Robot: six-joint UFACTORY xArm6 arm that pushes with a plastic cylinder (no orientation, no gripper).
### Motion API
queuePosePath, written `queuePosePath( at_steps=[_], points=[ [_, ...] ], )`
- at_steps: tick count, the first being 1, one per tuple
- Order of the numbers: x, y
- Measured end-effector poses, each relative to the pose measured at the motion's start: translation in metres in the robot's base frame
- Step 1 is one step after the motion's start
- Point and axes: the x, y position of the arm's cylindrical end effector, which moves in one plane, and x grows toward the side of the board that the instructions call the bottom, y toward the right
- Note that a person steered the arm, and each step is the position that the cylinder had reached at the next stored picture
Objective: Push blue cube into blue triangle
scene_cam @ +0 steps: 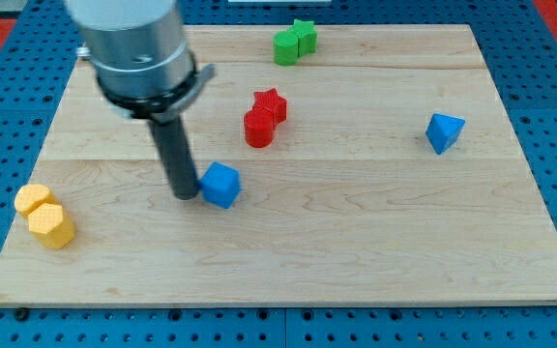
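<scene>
Touching blue cube (221, 185) with my tip (184, 196) | blue triangle (444, 131) well apart | fingers: none fitted

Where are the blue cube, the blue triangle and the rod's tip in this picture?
blue cube (221, 185), camera view, on its front face.
blue triangle (444, 131), camera view, on its middle face.
my tip (186, 195), camera view, on the rod's very end, just at the view's left of the cube.

The arm's grey housing (133, 43) ran off the view's top edge; the counter's (375, 251) bottom-right corner was just inside the view.
</scene>
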Motion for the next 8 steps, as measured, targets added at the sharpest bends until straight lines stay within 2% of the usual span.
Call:
queuePosePath(
  at_steps=[2, 6, 8],
  points=[
    [-0.007, 0.077],
    [-0.078, 0.23],
    [-0.08, 0.244]
  ],
)
